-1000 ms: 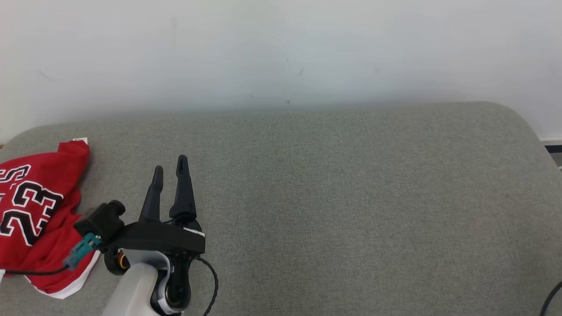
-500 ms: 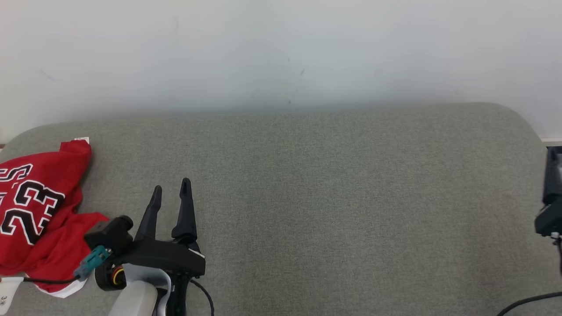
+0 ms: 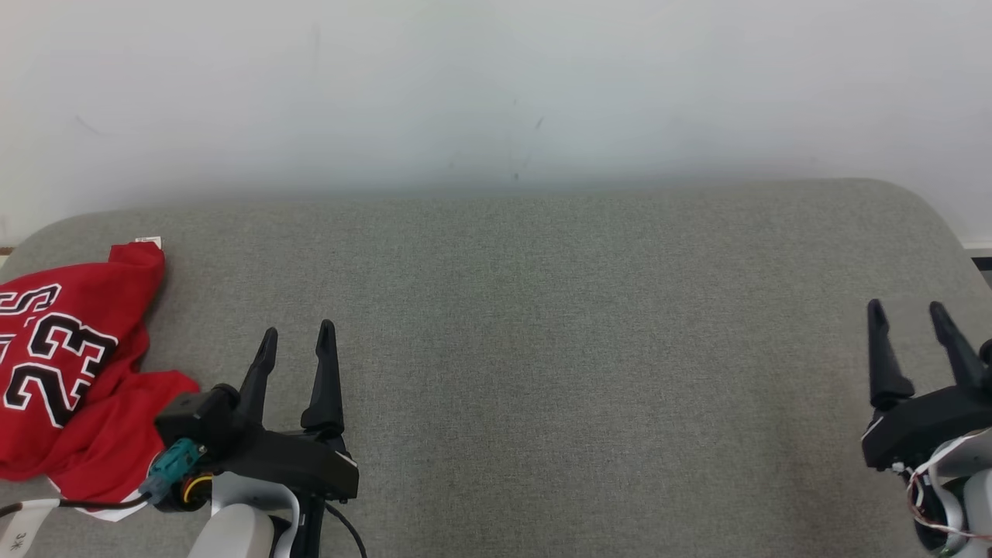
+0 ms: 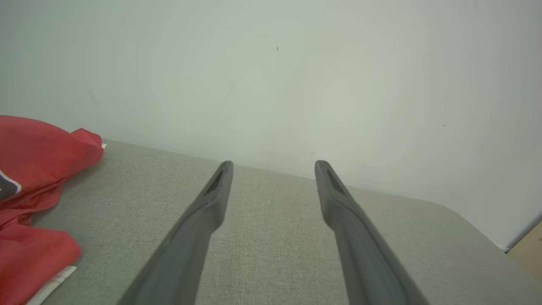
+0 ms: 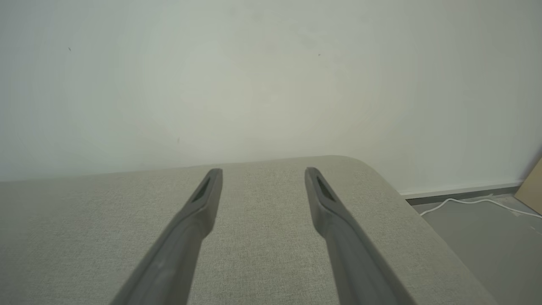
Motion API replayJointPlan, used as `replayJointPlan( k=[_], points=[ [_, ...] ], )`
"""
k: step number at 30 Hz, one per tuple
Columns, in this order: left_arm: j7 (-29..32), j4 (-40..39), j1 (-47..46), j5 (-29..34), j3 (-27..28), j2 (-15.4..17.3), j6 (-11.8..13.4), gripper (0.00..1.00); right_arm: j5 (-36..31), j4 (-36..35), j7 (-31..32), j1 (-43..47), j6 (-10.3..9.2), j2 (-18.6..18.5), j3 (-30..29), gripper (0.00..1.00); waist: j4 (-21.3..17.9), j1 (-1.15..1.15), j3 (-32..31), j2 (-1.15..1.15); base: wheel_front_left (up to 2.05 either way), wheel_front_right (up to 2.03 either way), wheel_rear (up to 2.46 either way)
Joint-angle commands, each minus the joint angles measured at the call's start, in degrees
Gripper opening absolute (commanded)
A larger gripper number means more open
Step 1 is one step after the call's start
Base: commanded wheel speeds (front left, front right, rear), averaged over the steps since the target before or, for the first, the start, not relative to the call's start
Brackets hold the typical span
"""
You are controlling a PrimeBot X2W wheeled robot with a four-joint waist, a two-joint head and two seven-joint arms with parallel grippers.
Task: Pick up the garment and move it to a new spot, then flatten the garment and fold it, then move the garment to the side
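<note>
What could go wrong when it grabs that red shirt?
The shirt lies bunched at the cushion's left edge, so a nudge might slide it off. The open left gripper could pinch several layers at once, making flattening harder. The cable by that wrist runs over the shirt's hem and might snag.

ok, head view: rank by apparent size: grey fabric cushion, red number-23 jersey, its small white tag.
1. Grey fabric cushion, largest.
2. Red number-23 jersey, cropped by the frame edge.
3. Small white tag, smallest.
</note>
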Motion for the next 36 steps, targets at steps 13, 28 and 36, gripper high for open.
replayJointPlan(
  k=[13, 28, 36],
  points=[
    [1.72, -3.07, 4.14, 9.22, 0.77, 0.56, -0.33, 1.00, -0.10, -4.24, -4.98, 5.75, 0.03, 3.23, 4.35, 1.00, -0.05, -0.01, 0.32, 0.00, 0.00, 0.00, 0.00],
    [4.42, -5.88, 6.14, 16.68, 2.23, 1.14, -0.20, 1.00, -0.14, -8.12, -9.45, 10.11, 0.04, 4.96, 9.29, 1.00, 0.10, -0.01, 0.27, 0.00, 0.00, 0.00, 0.00],
    [6.11, -6.88, 8.38, 20.18, 3.01, 1.72, -0.12, 1.00, -0.60, -9.23, -11.24, 12.33, 0.04, 6.22, 10.02, 1.00, 0.22, -0.01, 0.03, 0.00, 0.00, 0.00, 0.00]
  ],
)
